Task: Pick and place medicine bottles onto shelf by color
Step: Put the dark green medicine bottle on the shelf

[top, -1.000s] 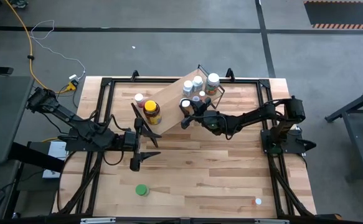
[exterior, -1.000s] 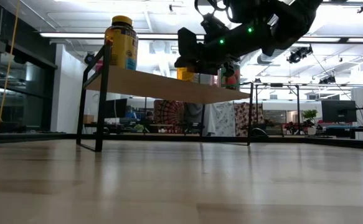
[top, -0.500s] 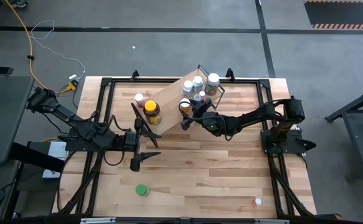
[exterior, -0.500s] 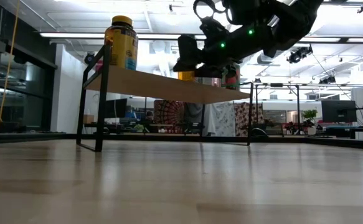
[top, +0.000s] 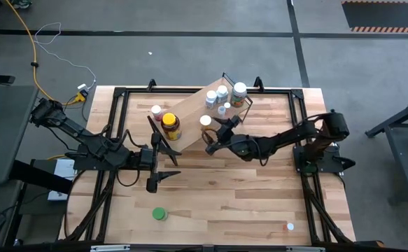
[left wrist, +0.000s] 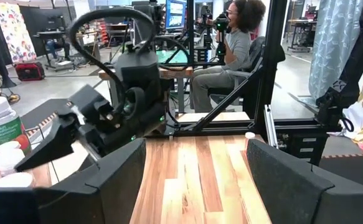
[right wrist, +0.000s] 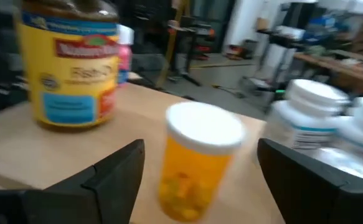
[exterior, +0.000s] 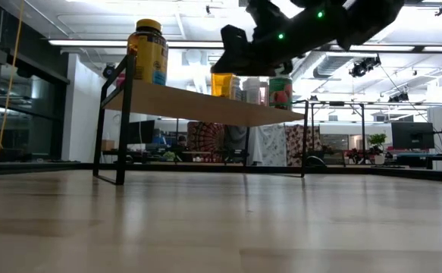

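Observation:
The shelf (top: pixel 193 106) lies slantwise at the table's far middle. On it stand an amber jar with a yellow lid (top: pixel 170 127), a pink bottle (top: pixel 156 110) with a white cap, an orange bottle with a white cap (top: pixel 206 121) and several white bottles (top: pixel 222 94). A green bottle (top: pixel 159 214) stands on the table near the front. My right gripper (top: pixel 215 138) is open and empty just off the shelf's near edge. In the right wrist view (right wrist: pixel 201 146) its fingers stand apart, short of the orange bottle (right wrist: pixel 200 162). My left gripper (top: pixel 167 162) is open and empty left of centre.
A small white and pink thing (top: pixel 290 226) lies near the table's front right corner. A black frame (top: pixel 123 94) runs around the tabletop. A seated person (left wrist: pixel 228 43) shows in the room beyond the table. Bare wood lies across the table's near half.
My right gripper has drawn back from the shelf toward the table's near edge and risen a little. The orange bottle with the white cap, which the gripper hid before, stands free on the shelf.

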Tool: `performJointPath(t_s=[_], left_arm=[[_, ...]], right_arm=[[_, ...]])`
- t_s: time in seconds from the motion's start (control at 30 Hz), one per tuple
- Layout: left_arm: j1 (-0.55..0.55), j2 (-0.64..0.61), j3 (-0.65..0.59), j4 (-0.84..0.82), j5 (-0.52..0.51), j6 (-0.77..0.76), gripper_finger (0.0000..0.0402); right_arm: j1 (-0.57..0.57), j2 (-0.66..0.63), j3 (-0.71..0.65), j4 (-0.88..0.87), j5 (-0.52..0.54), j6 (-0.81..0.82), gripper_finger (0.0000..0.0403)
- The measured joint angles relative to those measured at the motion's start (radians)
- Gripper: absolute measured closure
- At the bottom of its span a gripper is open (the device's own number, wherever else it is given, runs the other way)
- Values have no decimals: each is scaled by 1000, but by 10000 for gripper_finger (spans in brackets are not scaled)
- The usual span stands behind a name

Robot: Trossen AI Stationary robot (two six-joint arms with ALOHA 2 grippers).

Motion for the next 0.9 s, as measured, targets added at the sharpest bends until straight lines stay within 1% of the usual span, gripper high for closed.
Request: performJointPath(t_s=[0.13, 0.2, 0.3, 0.4, 0.5, 0.67, 0.8, 0.9], left_arm=[[0, 0, 0, -2, 0, 0, 131], [0, 0, 0, -3, 0, 2, 131], [0, 0, 0, -4, 0, 0, 131], [0, 0, 0, -5, 0, 0, 131], [0, 0, 0, -5, 0, 0, 131], [0, 0, 0, -5, 0, 0, 131], [0, 0, 0, -6, 0, -11, 131], [0, 0, 0, -6, -9, -15, 131]], right_arm=[[29, -28, 0, -40, 139, -30, 100], [42, -43, 0, -51, 183, -38, 100], [66, -66, 0, -53, 205, -75, 100], [98, -109, 0, -110, 201, -80, 100], [132, -175, 0, -222, 167, -67, 100], [187, -298, 0, -432, 70, 32, 100], [239, -388, 0, -578, -56, 108, 100], [279, -434, 0, -637, -174, 177, 100]])
